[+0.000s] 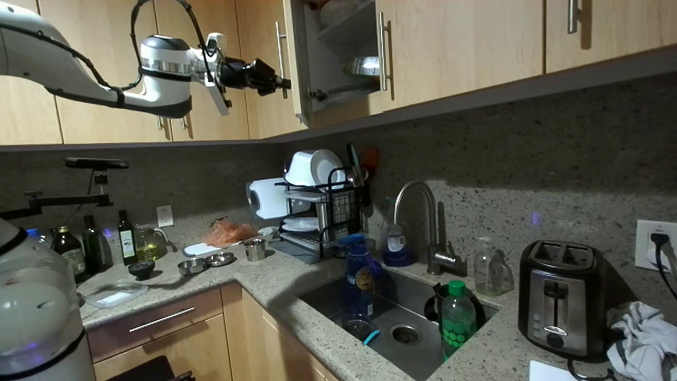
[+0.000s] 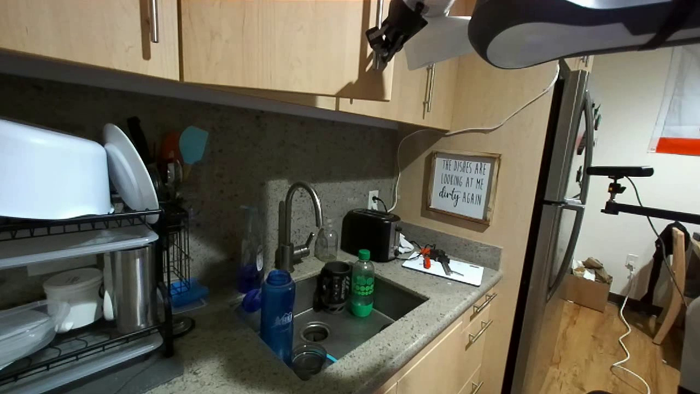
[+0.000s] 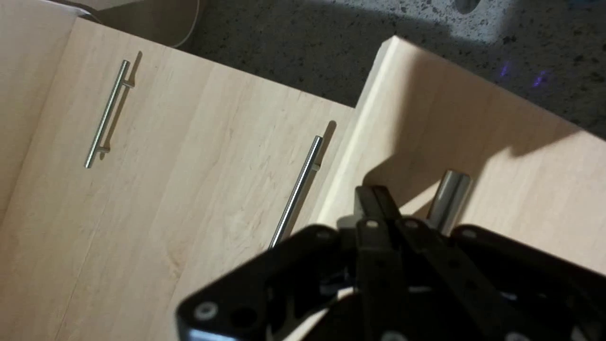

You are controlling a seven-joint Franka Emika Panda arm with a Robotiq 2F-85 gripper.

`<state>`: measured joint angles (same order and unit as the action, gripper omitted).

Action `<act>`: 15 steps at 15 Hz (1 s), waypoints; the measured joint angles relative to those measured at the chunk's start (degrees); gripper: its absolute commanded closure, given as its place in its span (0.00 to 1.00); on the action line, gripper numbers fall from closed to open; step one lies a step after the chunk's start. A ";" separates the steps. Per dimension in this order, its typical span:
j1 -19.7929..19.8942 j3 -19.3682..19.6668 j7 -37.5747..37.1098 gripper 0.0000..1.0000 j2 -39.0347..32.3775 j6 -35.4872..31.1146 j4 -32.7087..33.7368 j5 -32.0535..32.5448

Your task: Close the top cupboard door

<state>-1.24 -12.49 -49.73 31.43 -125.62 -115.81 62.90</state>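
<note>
The top cupboard door (image 2: 284,49) jutted open. Between its free edge (image 3: 376,73) and handle (image 3: 450,199) stood the gripper (image 3: 373,196), fingers together.

I'm seeing shadow dulling the upper backsplash (image 1: 502,137) and, in the wrist view, 2 violet glints (image 3: 539,78), shadow crossing the cupboard door (image 3: 544,203), and the fingers (image 3: 374,237) looking blurred.

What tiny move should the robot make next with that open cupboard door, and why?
I'd probably have the closed gripper press gently inward on the cupboard door. The door stands ajar, with dishes showing past its free edge, and the gripper points at its front, between the handle and that edge, so a push there should close it. Whether they touch is unclear.
</note>
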 measured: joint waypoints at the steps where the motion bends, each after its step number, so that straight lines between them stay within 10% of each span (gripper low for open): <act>1: 0.00 0.43 0.00 0.96 -0.39 0.00 0.36 0.00; 15: -0.06 2.23 0.00 0.95 -3.12 -0.01 3.33 -0.02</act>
<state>-1.30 -10.26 -49.73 28.31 -125.62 -112.48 62.88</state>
